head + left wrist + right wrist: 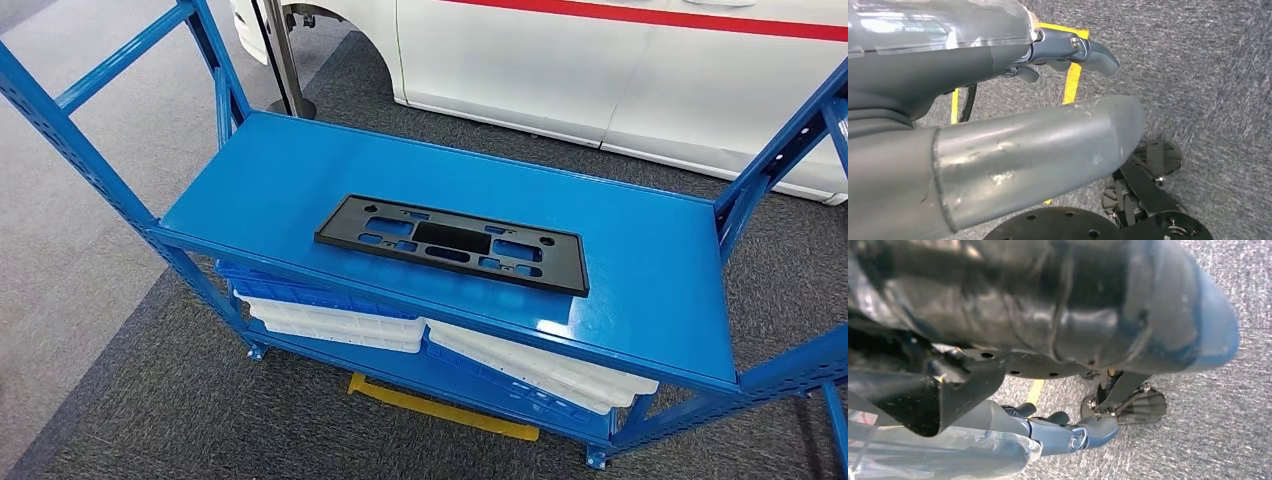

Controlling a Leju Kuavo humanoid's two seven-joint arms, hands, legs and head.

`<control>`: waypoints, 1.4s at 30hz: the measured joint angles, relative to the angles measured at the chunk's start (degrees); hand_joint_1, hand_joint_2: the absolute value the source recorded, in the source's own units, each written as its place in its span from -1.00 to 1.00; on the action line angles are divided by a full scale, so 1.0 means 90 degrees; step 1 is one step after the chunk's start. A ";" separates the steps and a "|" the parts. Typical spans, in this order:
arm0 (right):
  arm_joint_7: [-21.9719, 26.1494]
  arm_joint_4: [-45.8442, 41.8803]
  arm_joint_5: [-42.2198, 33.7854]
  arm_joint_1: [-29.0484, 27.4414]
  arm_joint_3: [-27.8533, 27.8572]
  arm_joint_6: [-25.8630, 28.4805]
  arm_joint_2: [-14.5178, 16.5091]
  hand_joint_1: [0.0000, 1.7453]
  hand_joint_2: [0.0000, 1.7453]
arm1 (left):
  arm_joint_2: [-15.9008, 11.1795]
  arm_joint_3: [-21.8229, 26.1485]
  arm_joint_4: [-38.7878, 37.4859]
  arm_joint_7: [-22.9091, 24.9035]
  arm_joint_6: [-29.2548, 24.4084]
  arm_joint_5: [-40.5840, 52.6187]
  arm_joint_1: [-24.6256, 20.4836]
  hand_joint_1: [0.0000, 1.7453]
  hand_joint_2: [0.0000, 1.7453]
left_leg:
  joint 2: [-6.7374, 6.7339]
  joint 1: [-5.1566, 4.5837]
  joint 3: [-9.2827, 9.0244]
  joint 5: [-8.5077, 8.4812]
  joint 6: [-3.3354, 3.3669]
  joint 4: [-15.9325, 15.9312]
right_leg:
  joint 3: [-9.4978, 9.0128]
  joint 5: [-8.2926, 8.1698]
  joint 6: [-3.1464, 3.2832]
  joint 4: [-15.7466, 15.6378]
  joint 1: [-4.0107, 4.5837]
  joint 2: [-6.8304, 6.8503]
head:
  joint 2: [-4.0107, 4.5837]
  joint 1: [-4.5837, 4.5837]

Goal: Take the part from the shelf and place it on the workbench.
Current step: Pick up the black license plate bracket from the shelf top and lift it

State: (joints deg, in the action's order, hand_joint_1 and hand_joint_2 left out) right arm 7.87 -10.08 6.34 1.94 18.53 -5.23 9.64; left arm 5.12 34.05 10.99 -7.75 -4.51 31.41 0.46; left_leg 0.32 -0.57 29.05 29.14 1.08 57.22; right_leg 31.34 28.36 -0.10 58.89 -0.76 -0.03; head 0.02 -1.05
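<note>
The black part (452, 243) lies flat on the blue shelf's (250, 190) top board, about the middle, long side running from 9 to 3 o'clock. White and blue trays (335, 322) are stacked on the lower level. Both arms hang over grey carpet: left hand (998, 125) and right hand (1068, 432) hold nothing, fingers loosely extended.

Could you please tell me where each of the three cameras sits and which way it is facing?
Head view: high on the body, looking forward and down at the flat black plastic part on the blue metal shelf.
Left wrist view: behind the left hand, facing down at the grey carpet.
Right wrist view: behind the right hand, also facing down.
Both wrist views share the carpet and yellow floor tape.
</note>
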 joint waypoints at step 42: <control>-0.0220 0.0000 0.0761 0.0042 -0.0355 0.0141 0.0298 -1.00 -1.00 | -0.0020 0.0560 0.0000 0.0611 -0.0055 -0.0118 -0.0030 -1.00 1.00 | 0.0000 0.0000 -0.0003 0.0000 0.0000 0.0001 | -0.0002 0.0000 0.0000 0.0000 0.0000 0.0000 | 0.0000 0.0000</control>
State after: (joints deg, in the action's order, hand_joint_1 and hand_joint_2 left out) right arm 5.89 -10.08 13.19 2.32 15.34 -3.97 12.33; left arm 4.94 39.09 10.99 -2.25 -5.01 30.34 0.19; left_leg 0.33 -0.57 29.02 29.14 1.08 57.23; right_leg 31.32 28.36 -0.10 58.89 -0.76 -0.02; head 0.02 -1.05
